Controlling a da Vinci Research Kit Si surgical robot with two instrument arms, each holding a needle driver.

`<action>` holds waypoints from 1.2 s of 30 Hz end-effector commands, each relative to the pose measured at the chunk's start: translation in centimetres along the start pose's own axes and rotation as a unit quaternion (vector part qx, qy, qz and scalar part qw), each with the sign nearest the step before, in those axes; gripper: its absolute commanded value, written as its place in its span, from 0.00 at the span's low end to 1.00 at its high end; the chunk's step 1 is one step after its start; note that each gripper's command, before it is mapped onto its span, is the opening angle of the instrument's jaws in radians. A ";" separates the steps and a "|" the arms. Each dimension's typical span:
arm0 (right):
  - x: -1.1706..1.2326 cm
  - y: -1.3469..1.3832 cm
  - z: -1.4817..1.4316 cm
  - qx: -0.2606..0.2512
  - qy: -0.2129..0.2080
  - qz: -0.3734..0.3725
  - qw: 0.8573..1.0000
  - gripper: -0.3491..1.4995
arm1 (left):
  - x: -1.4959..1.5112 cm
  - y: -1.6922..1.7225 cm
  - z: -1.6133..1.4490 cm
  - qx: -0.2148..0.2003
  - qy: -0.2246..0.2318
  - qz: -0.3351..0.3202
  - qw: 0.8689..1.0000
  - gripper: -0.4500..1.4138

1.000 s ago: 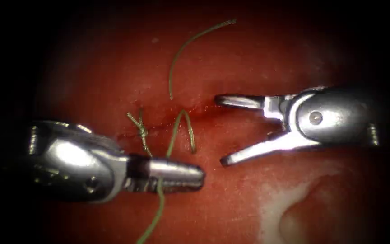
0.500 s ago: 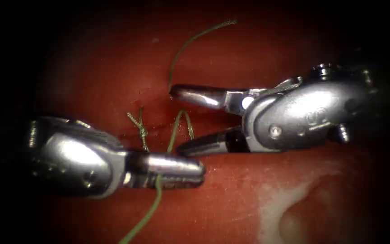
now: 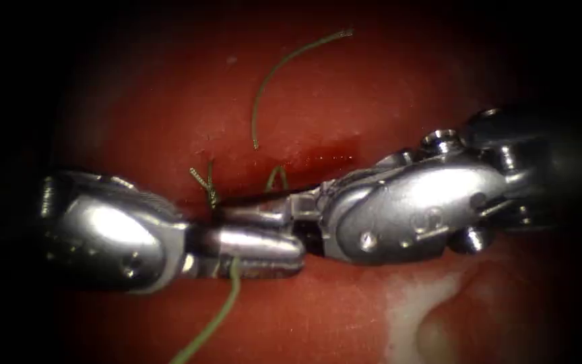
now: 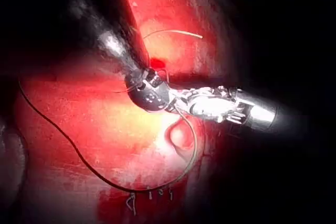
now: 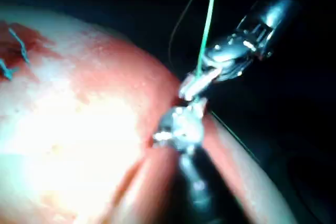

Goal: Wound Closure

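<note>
A: Your left tool [image 3: 264,251] sits low on the tissue [image 3: 372,74], just under the cut [image 3: 318,158], and its jaws are pressed together on the green thread [image 3: 220,317], which drops away from them toward the near edge.

B: And your right tool [image 3: 250,210]?

A: It lies right above the left one, nearly touching it, jaws drawn close together and pointing at the knot [image 3: 209,189]. A dark straight line runs along their upper edge; I can't tell whether you have anything pinched there.

B: Where is the thread in the wound?

A: A small green loop [image 3: 276,176] stands up out of the cut just above your right jaws. The knot with its short tails sits to the left of it, and a loose curved strand [image 3: 284,64] lies higher up on the tissue.

B: The needle?

A: I can't make it out. Red fluid [image 3: 328,156] glistens along the cut.
</note>
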 end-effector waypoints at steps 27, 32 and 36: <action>-1.26 -0.20 -0.29 -0.011 -0.051 0.175 0.983 0.00 | 0.52 -0.11 -0.25 0.034 -0.009 -0.036 0.999 0.66; -1.31 -0.19 -0.34 -0.011 -0.051 0.192 0.980 0.00 | 0.53 -0.12 -0.29 0.016 0.035 -0.034 0.999 0.64; -1.36 -0.18 -0.37 -0.017 -0.044 0.205 0.978 0.00 | 0.52 -0.11 -0.32 -0.005 0.074 -0.032 0.997 0.62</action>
